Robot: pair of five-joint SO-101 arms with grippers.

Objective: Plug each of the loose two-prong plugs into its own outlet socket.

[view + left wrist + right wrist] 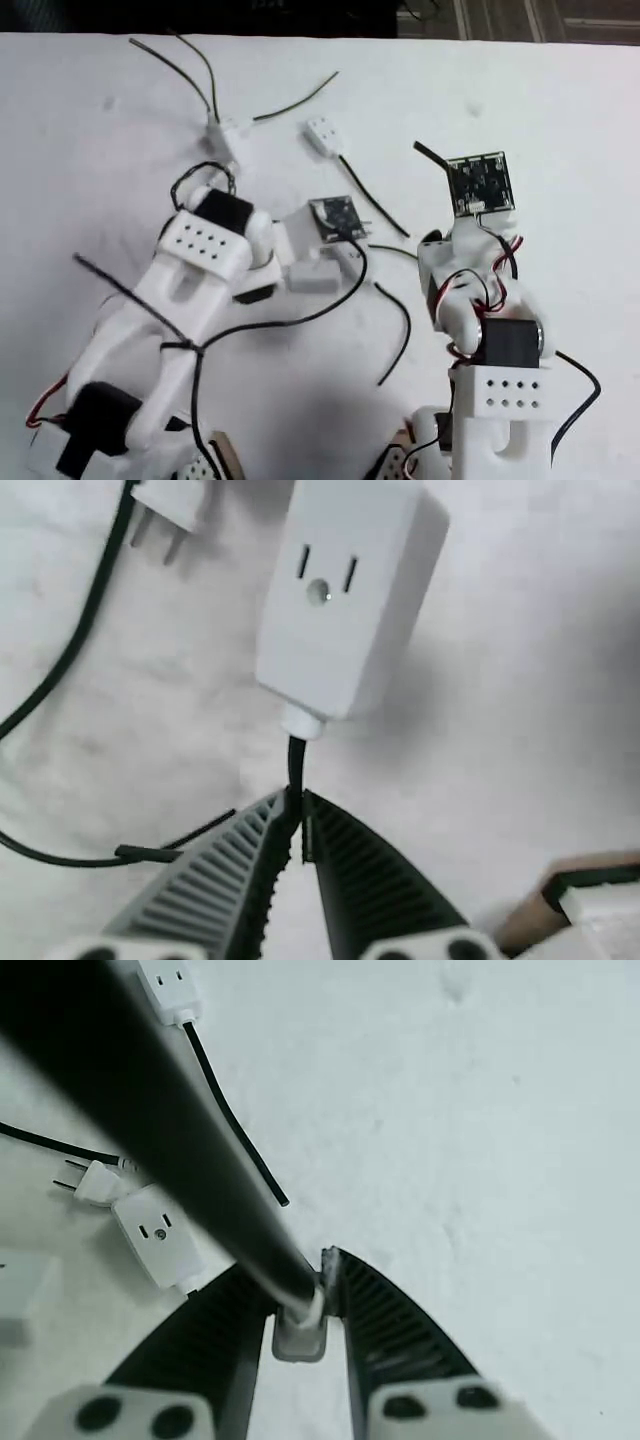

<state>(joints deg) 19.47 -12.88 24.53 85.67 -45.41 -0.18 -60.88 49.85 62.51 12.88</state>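
The left end effector (pixel 297 805) pinches the cord (pixel 295 760) of the outlet socket (pixel 340 590), likely steadying it, while the right end effector (pixel 305 1285) clamps a plug (pixel 298 1338) for insertion.

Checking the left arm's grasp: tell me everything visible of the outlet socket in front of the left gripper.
The outlet socket is a white, plastic-looking rectangular block with rounded edges, its face towards the camera, showing two narrow slots and a round hole. A white collar at one end leads into its black cord, which the left gripper pinches shut. It lies slanted over the white table. A loose two-prong plug sits nearby, not touching.
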